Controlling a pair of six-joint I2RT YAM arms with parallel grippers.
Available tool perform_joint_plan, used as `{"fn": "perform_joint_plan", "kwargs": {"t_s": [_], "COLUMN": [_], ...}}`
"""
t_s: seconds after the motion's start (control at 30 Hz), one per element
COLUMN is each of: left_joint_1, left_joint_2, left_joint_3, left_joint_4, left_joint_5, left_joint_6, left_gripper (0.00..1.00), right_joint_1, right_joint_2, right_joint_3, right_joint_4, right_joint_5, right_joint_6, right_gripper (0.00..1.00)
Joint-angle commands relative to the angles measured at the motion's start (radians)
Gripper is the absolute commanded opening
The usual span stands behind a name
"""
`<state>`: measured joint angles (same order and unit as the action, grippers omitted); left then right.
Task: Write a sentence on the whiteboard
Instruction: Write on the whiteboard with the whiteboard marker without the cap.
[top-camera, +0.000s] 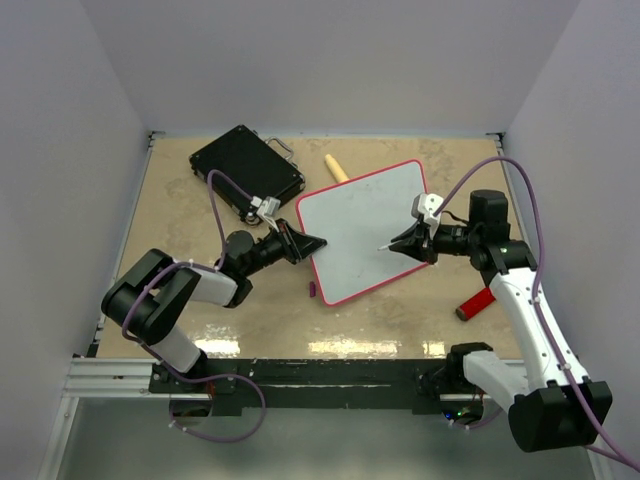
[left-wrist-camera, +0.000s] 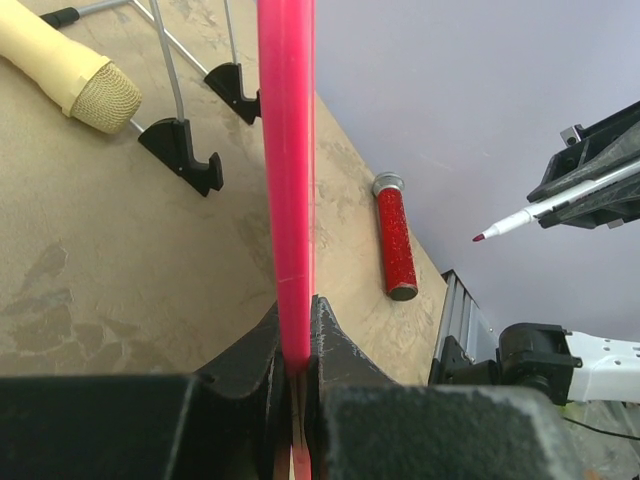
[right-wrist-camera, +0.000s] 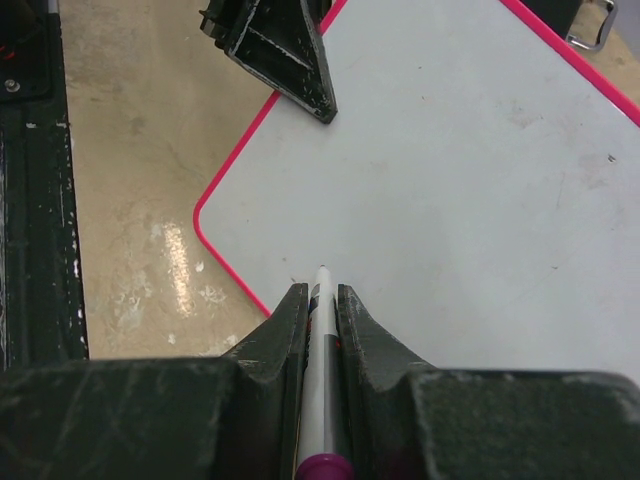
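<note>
The whiteboard (top-camera: 365, 228), white with a red-pink rim, is held up tilted above the table's middle. No writing shows on it. My left gripper (top-camera: 312, 243) is shut on its left edge; in the left wrist view (left-wrist-camera: 296, 345) the pink rim (left-wrist-camera: 287, 150) runs up between the jaws. My right gripper (top-camera: 403, 244) is shut on a white marker (right-wrist-camera: 320, 340) with a purple end. The marker's tip (top-camera: 381, 247) hovers over the board's right part. The board also shows in the right wrist view (right-wrist-camera: 470, 190), blank.
A black hard case (top-camera: 246, 168) lies at the back left. A tan cylinder (top-camera: 336, 168) lies behind the board. A red cylinder (top-camera: 476, 304) lies at the front right. A small purple cap (top-camera: 312, 290) sits by the board's near corner.
</note>
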<state>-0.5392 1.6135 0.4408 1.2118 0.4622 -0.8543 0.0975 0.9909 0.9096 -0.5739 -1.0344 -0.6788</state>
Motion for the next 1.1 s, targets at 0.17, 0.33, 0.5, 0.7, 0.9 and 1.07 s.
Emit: {"fn": "perform_joint_plan", "kwargs": {"t_s": [0.17, 0.33, 0.5, 0.7, 0.9, 1.07], "left_joint_1": [-0.018, -0.021, -0.027, -0.036, -0.045, -0.054], "left_joint_2": [-0.033, -0.035, -0.033, -0.035, -0.035, -0.035], "left_joint_3": [-0.017, -0.030, -0.042, -0.054, -0.070, -0.079], "left_joint_4": [0.230, 0.241, 0.252, 0.265, 0.285, 0.292], "left_joint_5": [-0.011, -0.019, -0.031, -0.046, -0.062, -0.071], "left_joint_6": [0.020, 0.015, 0.011, 0.003, 0.000, 0.001], "left_gripper": [0.00, 0.00, 0.00, 0.00, 0.00, 0.00], "right_joint_1": [0.001, 0.001, -0.001, -0.004, -0.007, -0.007], "right_joint_2": [-0.026, -0.032, -0.034, -0.034, -0.032, -0.029], "right_joint_3": [-0.009, -0.014, -0.015, -0.017, -0.014, -0.012], "right_joint_4": [0.048, 0.046, 0.043, 0.037, 0.022, 0.016], "right_joint_5": [-0.003, -0.006, -0.012, -0.018, -0.030, -0.035], "right_joint_6": [0.018, 0.016, 0.013, 0.005, -0.007, -0.013], "right_gripper": [0.00, 0.00, 0.00, 0.00, 0.00, 0.00]}}
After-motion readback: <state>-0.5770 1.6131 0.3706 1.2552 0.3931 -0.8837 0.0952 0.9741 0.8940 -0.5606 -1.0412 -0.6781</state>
